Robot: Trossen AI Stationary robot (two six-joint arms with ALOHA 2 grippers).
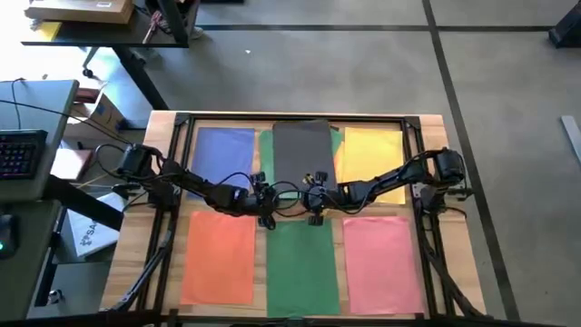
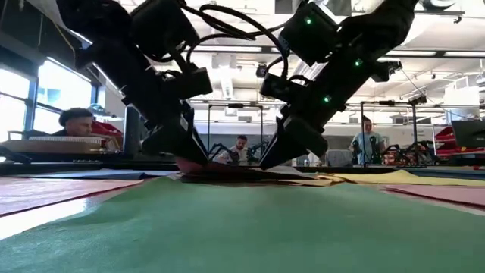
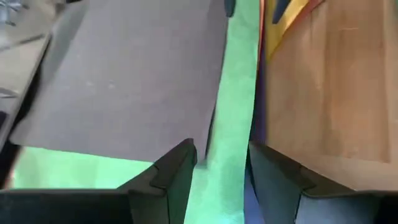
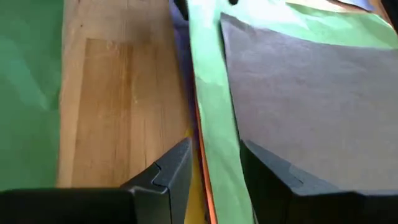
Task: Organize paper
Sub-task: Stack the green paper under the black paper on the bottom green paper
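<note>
Six lots of paper lie flat on the wooden table: blue (image 1: 222, 153), yellow (image 1: 374, 150), orange (image 1: 218, 259), green (image 1: 302, 268) and pink (image 1: 381, 263), plus a mixed stack at the far middle. That stack has a dark grey sheet (image 1: 302, 153) on top and a green sheet (image 3: 233, 106) under it. Orange (image 4: 200, 155) and blue (image 3: 258, 99) edges peek out below. My left gripper (image 3: 221, 165) and right gripper (image 4: 214, 162) are both open. They are lowered at the stack's near edge, facing each other, each with the green strip showing between its fingers. My left gripper comes in low from the table's left, its fingers (image 3: 177, 171) either side of the green sheet's near edge; I cannot tell whether they touch it. My right gripper comes in low from the right, its fingers (image 4: 264, 165) standing likewise; touch cannot be told.
Black frame rails (image 1: 182, 136) run along the table's sides and far edge. Bare wood (image 4: 118, 106) lies between the stack and the near green sheet. A desk with a keyboard (image 1: 23, 150) stands left of the table. People sit in the room behind (image 2: 76, 121).
</note>
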